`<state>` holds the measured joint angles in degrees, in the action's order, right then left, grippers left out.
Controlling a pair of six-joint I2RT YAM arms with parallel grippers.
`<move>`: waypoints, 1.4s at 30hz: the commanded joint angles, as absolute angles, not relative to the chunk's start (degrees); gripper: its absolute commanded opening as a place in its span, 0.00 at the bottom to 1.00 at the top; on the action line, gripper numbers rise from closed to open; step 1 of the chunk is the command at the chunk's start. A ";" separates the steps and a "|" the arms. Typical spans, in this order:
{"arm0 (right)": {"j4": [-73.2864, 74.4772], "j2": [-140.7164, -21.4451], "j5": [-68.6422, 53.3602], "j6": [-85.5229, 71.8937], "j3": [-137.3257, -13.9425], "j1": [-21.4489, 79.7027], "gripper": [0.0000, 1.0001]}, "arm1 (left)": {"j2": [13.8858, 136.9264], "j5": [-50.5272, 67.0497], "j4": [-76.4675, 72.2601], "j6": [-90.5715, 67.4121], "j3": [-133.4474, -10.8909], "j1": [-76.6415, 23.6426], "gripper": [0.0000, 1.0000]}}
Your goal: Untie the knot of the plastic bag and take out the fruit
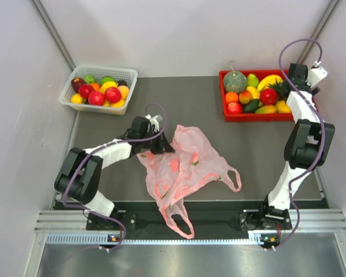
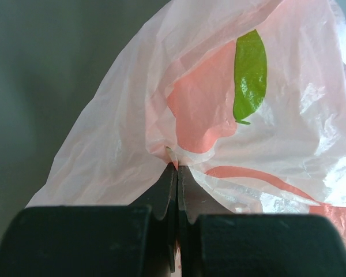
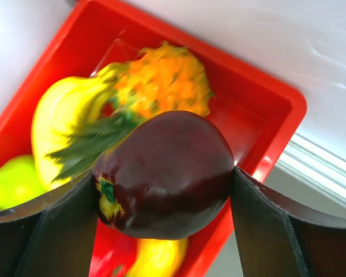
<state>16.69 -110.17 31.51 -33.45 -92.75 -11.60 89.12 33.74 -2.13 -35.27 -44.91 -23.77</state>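
Observation:
The pink plastic bag (image 1: 187, 167) lies crumpled in the middle of the dark mat, its two loop handles (image 1: 179, 222) lying loose toward the near edge and the right. No tied knot shows. My left gripper (image 1: 159, 142) is shut on a fold of the bag's upper left edge; in the left wrist view the jaws (image 2: 176, 167) pinch the thin film (image 2: 132, 144). My right gripper (image 1: 289, 85) is over the red tray (image 1: 259, 117), shut on a dark purple fruit (image 3: 173, 156) held between its fingers (image 3: 259, 225). No fruit is inside the bag.
The red tray at the back right holds a grey-green melon (image 1: 234, 81), a pineapple (image 3: 161, 81) and several other fruits. A white basket (image 1: 66, 98) with several fruits stands at the back left. Grey walls close in both sides.

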 commanded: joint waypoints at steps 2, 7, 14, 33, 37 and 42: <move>18.02 -113.54 36.21 -33.84 -97.38 -13.80 0.00 | 91.14 35.51 -2.47 -35.51 -48.69 -23.99 0.00; 19.77 -117.86 36.56 -35.24 -100.45 -15.55 0.00 | 92.20 34.45 -0.26 -34.81 -51.15 -23.99 0.00; 20.92 -121.64 35.16 -34.02 -104.68 -16.79 0.63 | 93.69 34.19 1.67 -34.28 -52.91 -23.99 0.00; 26.46 -101.01 29.02 -32.61 -102.44 -11.97 1.00 | 95.89 33.05 2.28 -33.49 -56.94 -23.99 0.00; 21.89 -85.99 24.19 -30.76 -88.54 -6.35 1.00 | 95.89 31.73 3.51 -32.79 -58.62 -23.99 0.00; 20.91 -64.36 8.05 -28.40 -70.09 -0.54 1.00 | 93.26 29.27 5.53 -32.17 -60.46 -23.91 0.06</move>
